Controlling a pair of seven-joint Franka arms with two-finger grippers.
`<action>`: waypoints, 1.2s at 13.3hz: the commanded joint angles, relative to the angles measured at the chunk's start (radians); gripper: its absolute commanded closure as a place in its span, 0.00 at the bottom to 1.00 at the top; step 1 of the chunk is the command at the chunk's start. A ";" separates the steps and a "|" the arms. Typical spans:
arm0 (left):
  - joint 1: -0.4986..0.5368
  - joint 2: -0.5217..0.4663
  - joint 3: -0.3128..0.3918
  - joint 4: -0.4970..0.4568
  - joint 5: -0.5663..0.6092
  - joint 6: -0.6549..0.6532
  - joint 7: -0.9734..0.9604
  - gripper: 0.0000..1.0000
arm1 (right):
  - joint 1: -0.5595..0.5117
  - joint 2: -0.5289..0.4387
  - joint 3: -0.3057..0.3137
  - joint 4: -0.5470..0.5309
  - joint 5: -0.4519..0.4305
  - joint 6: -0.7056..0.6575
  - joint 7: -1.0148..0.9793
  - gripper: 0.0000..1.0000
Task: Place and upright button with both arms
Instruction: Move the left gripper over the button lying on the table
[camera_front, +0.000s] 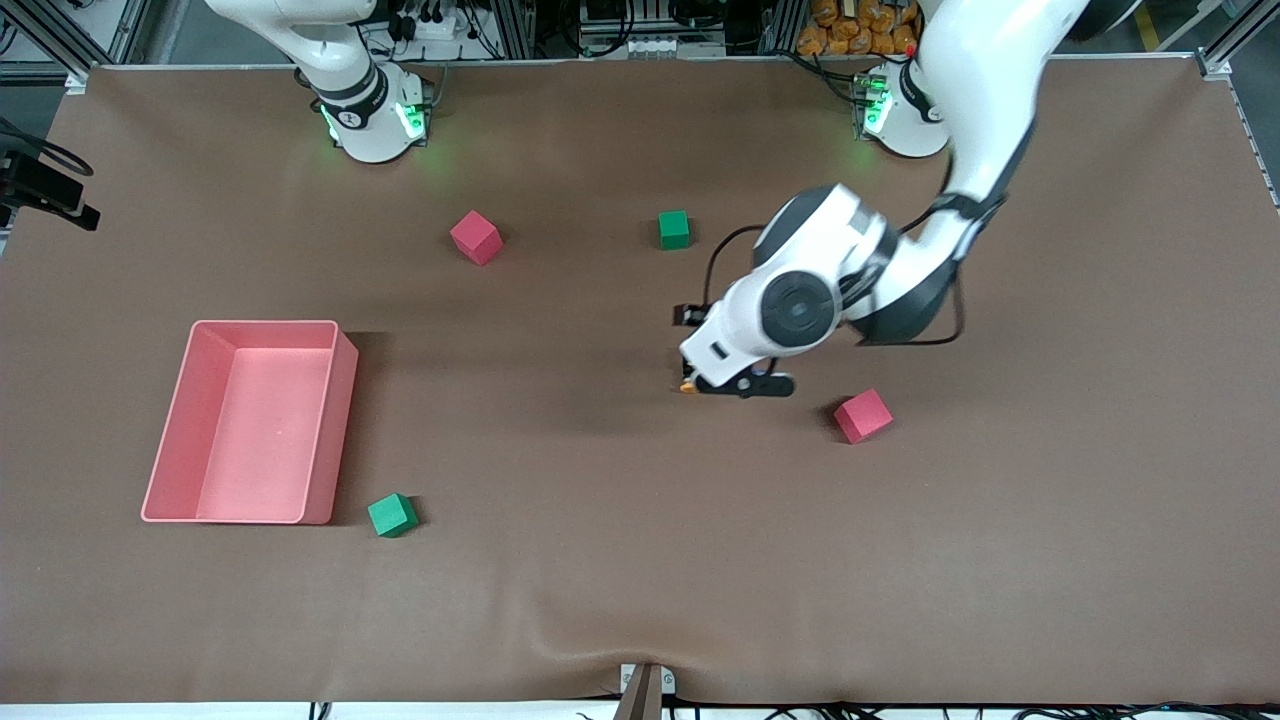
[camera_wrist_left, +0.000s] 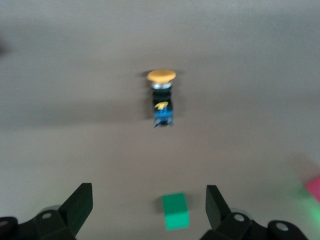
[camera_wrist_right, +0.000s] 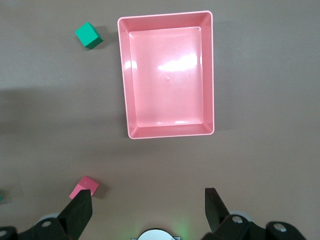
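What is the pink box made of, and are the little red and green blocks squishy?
The pink box looks like hard, glossy plastic: light glints off its floor and its walls are thin and smooth. The red blocks and green blocks look matte with soft edges, probably foam, though the look alone cannot prove squishiness.

button (camera_front: 688, 387) mostly under left hand (camera_front: 740, 385)
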 joint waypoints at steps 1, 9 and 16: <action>-0.126 0.069 0.108 0.049 0.023 0.063 -0.042 0.00 | -0.032 0.002 0.011 0.014 0.005 -0.012 -0.003 0.00; -0.194 0.190 0.168 0.042 0.024 0.100 -0.011 0.06 | -0.032 0.000 0.012 0.014 0.005 -0.022 0.002 0.00; -0.193 0.221 0.168 0.046 0.018 0.131 -0.028 0.26 | -0.032 0.000 0.012 0.014 0.005 -0.019 -0.003 0.00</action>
